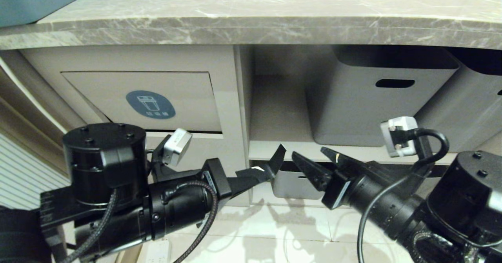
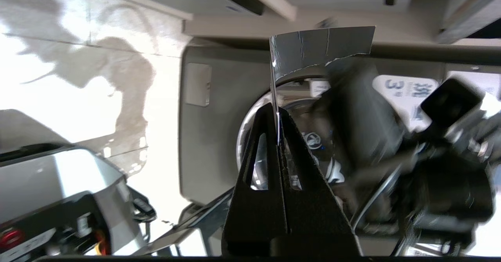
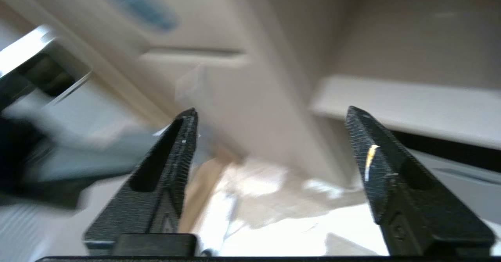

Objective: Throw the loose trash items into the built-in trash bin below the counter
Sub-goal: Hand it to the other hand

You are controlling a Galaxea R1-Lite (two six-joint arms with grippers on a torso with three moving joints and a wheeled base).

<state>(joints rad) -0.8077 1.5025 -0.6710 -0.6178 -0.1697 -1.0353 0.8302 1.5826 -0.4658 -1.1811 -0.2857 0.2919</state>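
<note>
My left gripper [image 1: 268, 174] is shut on a thin dark wrapper scrap [image 1: 279, 156] that sticks up past its fingertips, low in front of the cabinet post. The left wrist view shows this loose trash item [image 2: 321, 47] as a torn grey foil sheet, pinched edge-on in the left gripper [image 2: 276, 111]. Just to its right, my right gripper [image 1: 308, 152] stands open and empty. In its own view the right gripper [image 3: 271, 112] has nothing between the fingers. The built-in trash bin flap [image 1: 141, 100], with its blue sticker [image 1: 150, 104], is shut, above and left of both grippers, under the counter [image 1: 251, 27].
Grey storage tubs [image 1: 376, 94] [image 1: 466, 106] sit on a shelf at the right, with another tub [image 1: 290, 186] below, behind the grippers. A pale tiled floor [image 1: 274, 231] lies underneath. A slatted panel [image 1: 23, 176] is at far left.
</note>
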